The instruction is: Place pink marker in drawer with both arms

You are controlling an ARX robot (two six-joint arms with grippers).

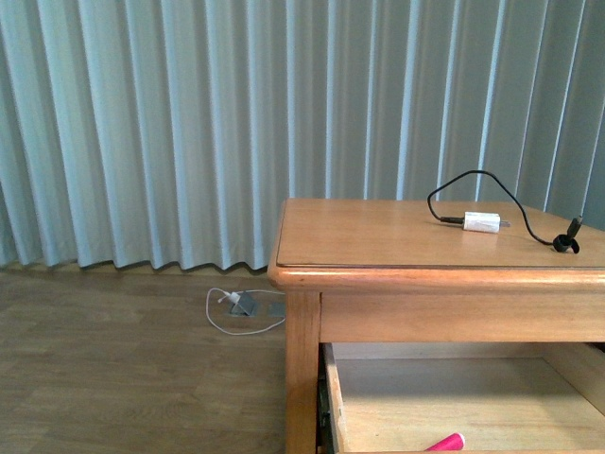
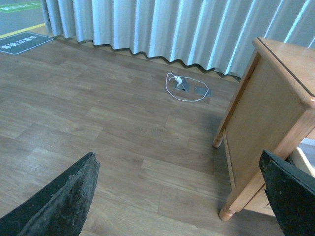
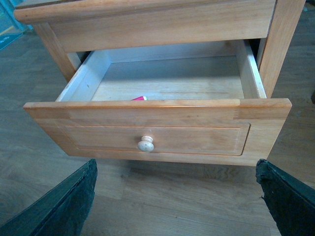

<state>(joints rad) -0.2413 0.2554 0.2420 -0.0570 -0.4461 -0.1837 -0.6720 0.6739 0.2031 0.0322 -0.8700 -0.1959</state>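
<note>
Right, here's where I stand. The marker (image 1: 446, 443) is down inside the drawer (image 3: 197, 137), lying on the drawer floor close to its front wall. From the right wrist view only its pink tip peeks over the front rim. Nothing is holding it, so I'd call the placing part done.

The drawer is wide open, pulled well out of the cabinet (image 2: 256, 128), which is why I can look straight down onto its bare wooden floor from the front view. What I judge is left is pushing it shut.

The right gripper (image 3: 174, 204) hangs in front of the drawer, looking down at the front panel and the knob (image 3: 145, 143). Its jaws are spread wide with nothing between them, and it is clear of the wood. That suits a push on the panel: the arm is squared up to the front, and open fingers won't snag the knob.

The left gripper (image 2: 177, 206) is off beside the cabinet's side panel, over the floor (image 2: 98, 123). Its jaws are also spread wide and empty. I read that as parked out of the way so it can't block the drawer's travel.

Neither arm shows in the front view. On the cabinet top, the charger (image 1: 481, 222) sits toward the far right corner, well apart from all this.

Watch point: a push off-centre could skew the drawer on its runners.
</note>
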